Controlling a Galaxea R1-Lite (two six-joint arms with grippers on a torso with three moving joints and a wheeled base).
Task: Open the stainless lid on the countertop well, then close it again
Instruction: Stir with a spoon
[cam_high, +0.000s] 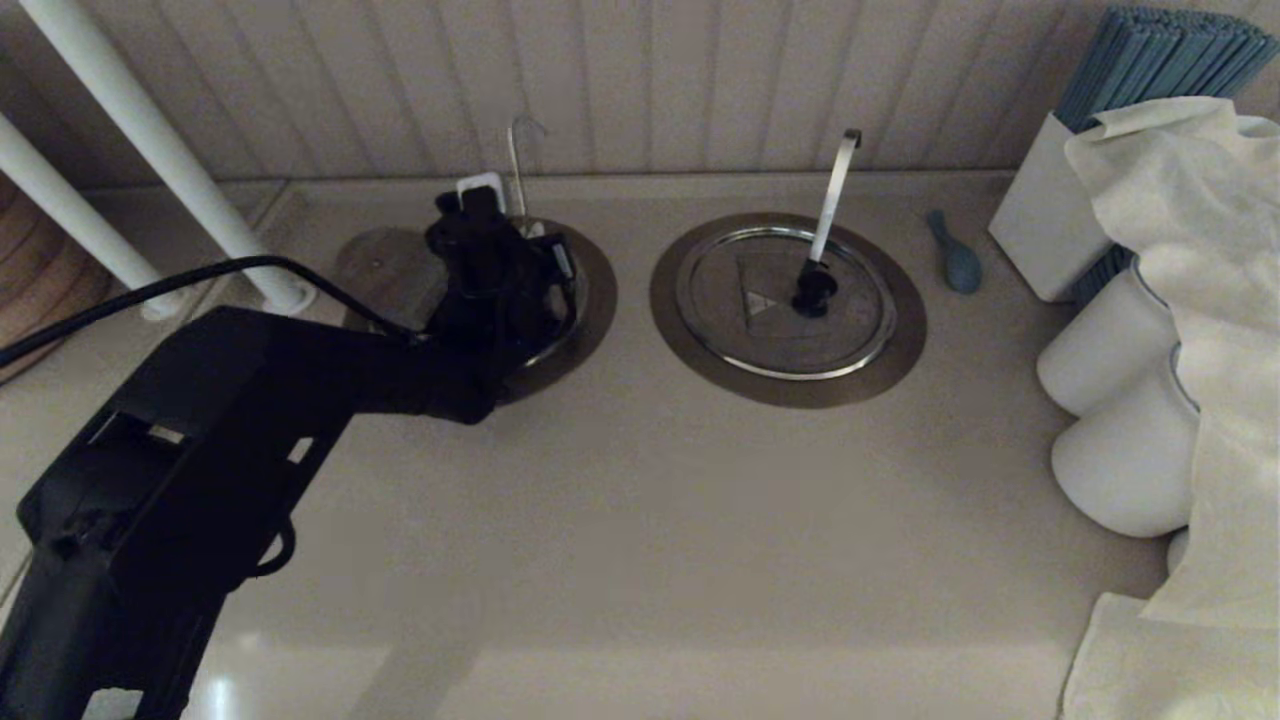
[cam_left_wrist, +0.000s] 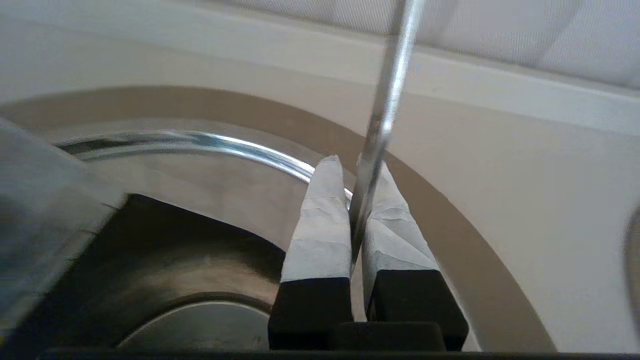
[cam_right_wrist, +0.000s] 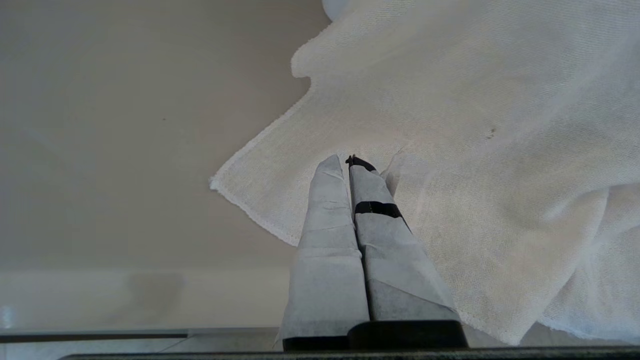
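Lid, stainless, one: the stainless lid (cam_high: 385, 265) is standing open, tilted up, as far as I can judge, over the 9 o'clock side of the countertop well (cam_high: 592, 300). The well is standing uncovered; my left wrist view is showing its dark inside.

Progress: I am reckoning the opening half done and the closing half not yet begun. The lid is waiting to be lowered back over the hole.

Rod, thin, hooked, one: the hooked rod (cam_high: 516, 170) is rising from the well's 12 o'clock rim.

Left gripper (cam_left_wrist: 357, 200), one: I am holding it over the well, fingers drawn almost together, and they appear to be pinching the rod, not the lid.

Outward, at 3 o'clock of the well:
- twin well (cam_high: 670, 345), one, sitting covered
- twin lid (cam_high: 740, 325), one, with black knob
- strip handle (cam_high: 832, 200), one, leaning up toward 12 o'clock
- blue spoon (cam_high: 955, 262), one
- white cups (cam_high: 1100, 350), two showing plainly
- white box (cam_high: 1040, 220) of blue sticks, one
- white cloth (cam_high: 1200, 250), draping over the cups

Right gripper (cam_right_wrist: 352, 200), one: I am keeping it parked above the cloth, fingers pressed together, holding nothing.
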